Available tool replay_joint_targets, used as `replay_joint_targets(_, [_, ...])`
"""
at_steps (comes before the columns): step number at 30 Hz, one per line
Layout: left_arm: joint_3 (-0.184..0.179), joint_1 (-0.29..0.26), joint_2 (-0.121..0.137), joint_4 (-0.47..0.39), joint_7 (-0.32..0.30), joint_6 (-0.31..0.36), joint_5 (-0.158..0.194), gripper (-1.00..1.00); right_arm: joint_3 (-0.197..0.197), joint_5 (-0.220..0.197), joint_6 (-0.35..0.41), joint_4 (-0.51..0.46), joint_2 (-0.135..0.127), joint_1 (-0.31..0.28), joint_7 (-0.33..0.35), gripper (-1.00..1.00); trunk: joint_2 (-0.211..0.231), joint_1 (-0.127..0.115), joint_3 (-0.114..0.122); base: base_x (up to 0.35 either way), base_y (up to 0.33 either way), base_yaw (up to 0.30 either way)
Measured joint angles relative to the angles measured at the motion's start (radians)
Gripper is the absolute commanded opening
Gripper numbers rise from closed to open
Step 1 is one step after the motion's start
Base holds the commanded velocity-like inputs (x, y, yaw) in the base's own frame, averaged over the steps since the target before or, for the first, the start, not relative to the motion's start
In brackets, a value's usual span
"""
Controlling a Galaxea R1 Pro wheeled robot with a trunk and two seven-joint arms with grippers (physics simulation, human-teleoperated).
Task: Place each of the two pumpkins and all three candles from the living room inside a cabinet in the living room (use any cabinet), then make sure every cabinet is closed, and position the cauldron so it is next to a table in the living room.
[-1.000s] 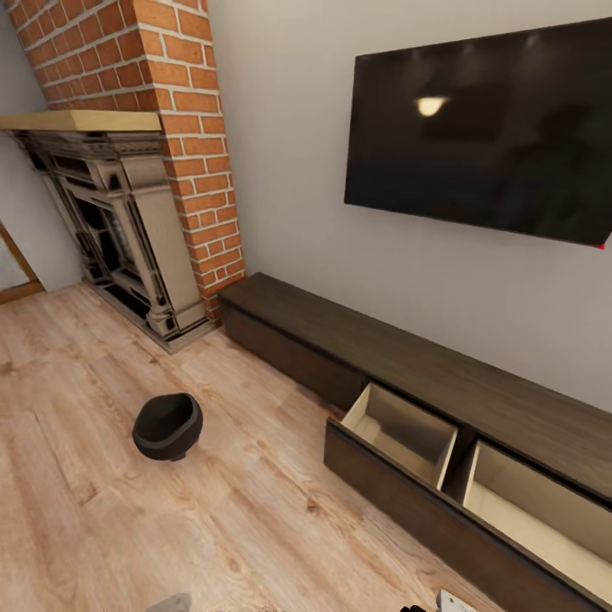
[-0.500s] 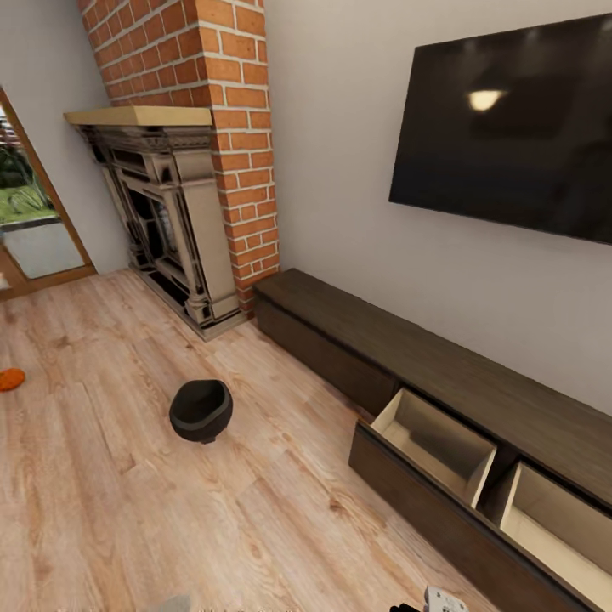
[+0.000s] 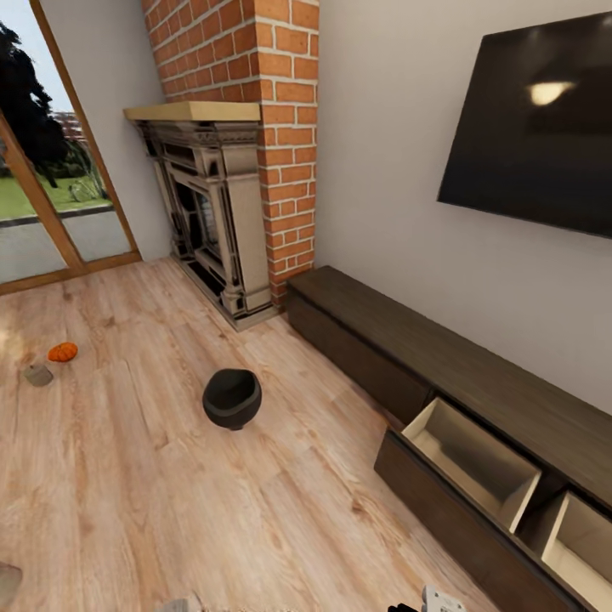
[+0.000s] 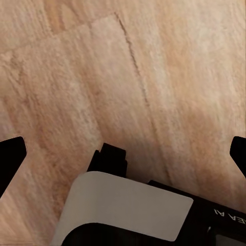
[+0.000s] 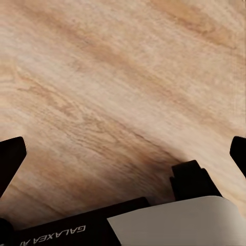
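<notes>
Orange pumpkin (image 3: 62,351) lies far left on the wooden floor (image 3: 170,510), a grey candle (image 3: 37,375) just beside it. Both my pincers, left (image 4: 123,154) and right (image 5: 123,154), hang spread and empty over floorboards. I'd drive around the black cauldron (image 3: 231,398), keeping the cabinet (image 3: 476,399) drawers open for loading.

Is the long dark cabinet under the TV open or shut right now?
Open: the cabinet has two drawers pulled out, pale insides showing and empty as far as visible.
</notes>
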Motion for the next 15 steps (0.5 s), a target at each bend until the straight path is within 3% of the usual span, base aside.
replay_joint_targets(7, [0.000,0.000,0.000,0.000,0.000,0.000,0.000,1.00,0.000,0.000,0.000,0.000,0.013,0.000,0.000,1.00,0.000,0.000,-0.003,0.000,0.013,0.274])
replay_joint_targets(15, [0.000,0.000,0.000,0.000,0.000,0.000,0.000,1.00,0.000,0.000,0.000,0.000,0.014,0.000,0.000,1.00,0.000,0.000,-0.003,0.000,0.131,0.279])
